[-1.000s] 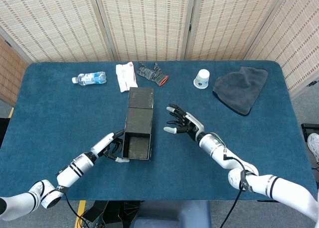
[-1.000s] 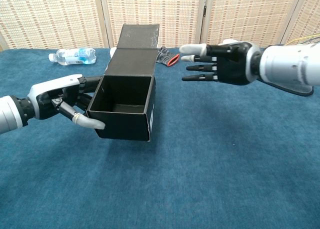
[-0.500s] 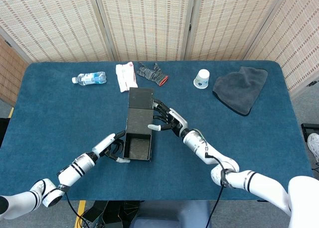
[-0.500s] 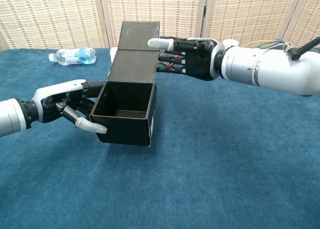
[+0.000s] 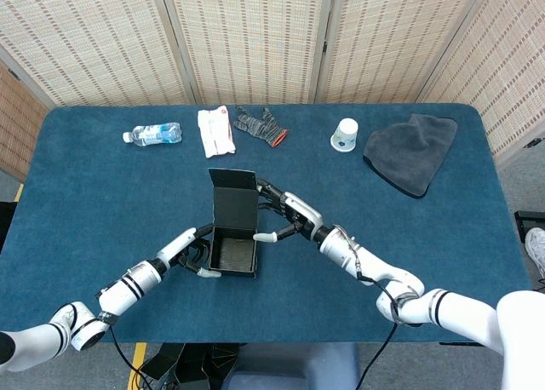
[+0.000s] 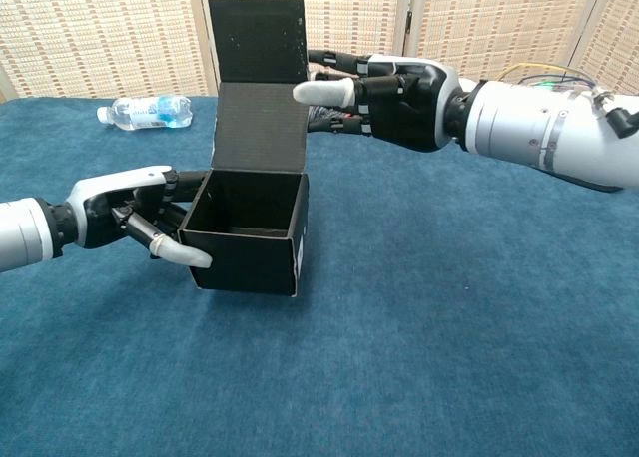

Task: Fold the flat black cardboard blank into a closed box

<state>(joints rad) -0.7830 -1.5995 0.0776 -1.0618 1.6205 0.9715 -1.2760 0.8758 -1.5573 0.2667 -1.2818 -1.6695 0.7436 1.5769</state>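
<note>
Both hands are working the black cardboard box [image 6: 250,232], which is sitting near the middle of the blue bench [image 6: 449,327]. The right hand [image 6: 384,98], fingers spread and touching the lid flap [image 6: 262,98], has raised that flap from tilted back to nearly upright within the last second. The left hand [image 6: 135,213] is still bracing the box's side wall, fingers curled against it. Judging by this, closing the lid down is what remains.
</note>
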